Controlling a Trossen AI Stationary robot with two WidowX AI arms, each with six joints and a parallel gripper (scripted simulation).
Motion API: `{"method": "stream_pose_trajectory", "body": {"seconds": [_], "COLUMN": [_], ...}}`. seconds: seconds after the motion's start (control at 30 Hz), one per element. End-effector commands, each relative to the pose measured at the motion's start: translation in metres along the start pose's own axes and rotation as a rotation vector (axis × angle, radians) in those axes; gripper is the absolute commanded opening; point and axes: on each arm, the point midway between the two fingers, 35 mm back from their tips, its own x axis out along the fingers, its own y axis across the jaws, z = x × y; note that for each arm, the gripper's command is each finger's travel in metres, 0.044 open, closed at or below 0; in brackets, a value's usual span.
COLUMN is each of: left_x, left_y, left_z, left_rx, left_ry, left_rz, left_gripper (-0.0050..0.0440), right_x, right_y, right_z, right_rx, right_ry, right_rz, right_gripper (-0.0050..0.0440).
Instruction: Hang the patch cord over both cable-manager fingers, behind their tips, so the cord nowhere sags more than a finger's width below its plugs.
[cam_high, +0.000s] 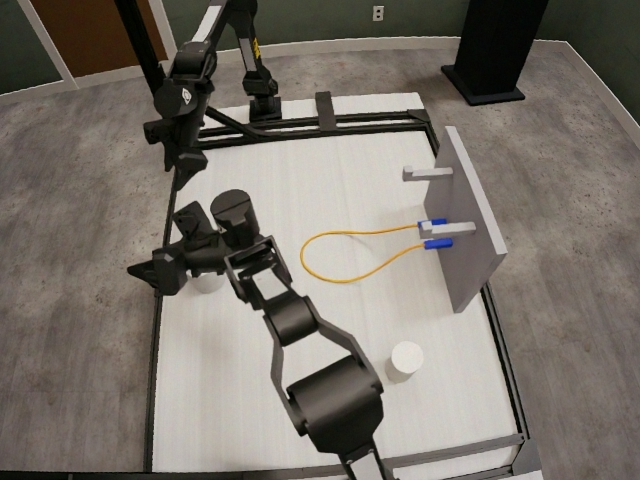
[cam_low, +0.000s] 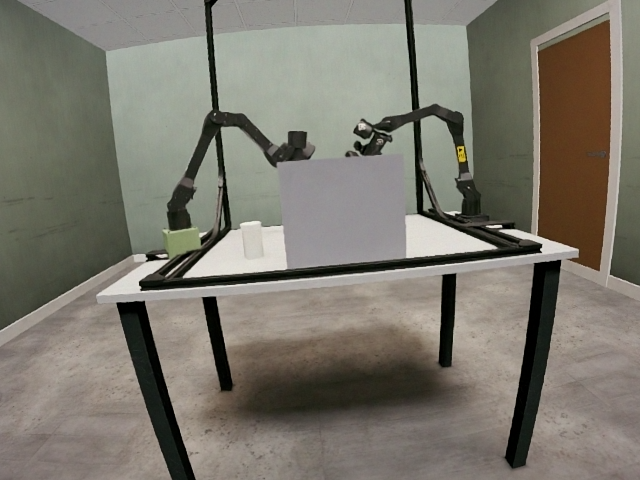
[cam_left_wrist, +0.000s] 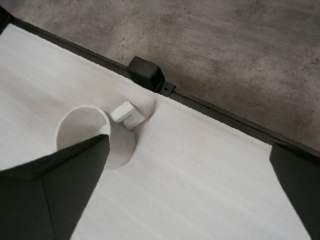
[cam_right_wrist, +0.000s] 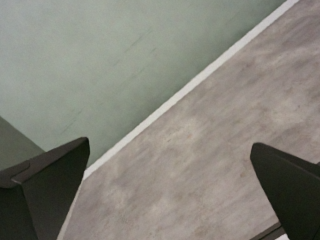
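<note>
The orange patch cord (cam_high: 341, 281) lies in a loop on the table. Its two blue plugs (cam_high: 438, 243) (cam_high: 439, 222) are side by side near the grey panel (cam_high: 465, 279) (cam_low: 341, 211). In the top view the nearer cable-manager finger (cam_high: 454, 229) partly overlaps one plug. The farther finger (cam_high: 434, 173) shows no cord on it. My left gripper (cam_high: 174, 177) (cam_left_wrist: 188, 146) is open and empty above the table's left edge in the top view. My right gripper (cam_high: 153, 241) (cam_right_wrist: 172, 148) is open and empty near that same edge, also away from the cord.
A white mug (cam_left_wrist: 122, 145) (cam_high: 207, 283) stands near the left edge in the top view, partly under my right arm. A white cylinder (cam_high: 406, 356) (cam_low: 252, 240) stands on the table beside the panel's near end. A green block (cam_low: 181, 241) is by the right arm's base.
</note>
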Motion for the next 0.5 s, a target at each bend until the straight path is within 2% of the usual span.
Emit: {"method": "stream_pose_trajectory", "body": {"seconds": [0.0,0.13,0.2,0.23,0.47], "left_x": [-0.035,-0.052,-0.052,-0.062,-0.095], "left_y": [0.016,0.026,0.026,0.030,0.041], "left_z": [0.001,-0.004,-0.004,-0.008,-0.020], "left_rx": [-0.064,-0.130,-0.130,-0.168,-0.285], "left_ry": [-0.068,-0.110,-0.110,-0.136,-0.230], "left_rz": [0.141,0.233,0.233,0.284,0.441], "left_gripper": [0.0440,0.0440,0.0440,0.0440,0.0440], "right_x": [0.000,-0.006,-0.006,-0.012,-0.035], "right_y": [-0.033,-0.061,-0.061,-0.076,-0.118], "right_z": [-0.007,-0.012,-0.012,-0.016,-0.030], "right_rx": [-0.010,-0.029,-0.029,-0.040,-0.076], "right_ry": [-0.084,-0.155,-0.155,-0.191,-0.290], "right_rz": [-0.143,-0.279,-0.279,-0.358,-0.611], "right_gripper": [0.0440,0.0440,0.0440,0.0440,0.0440]}}
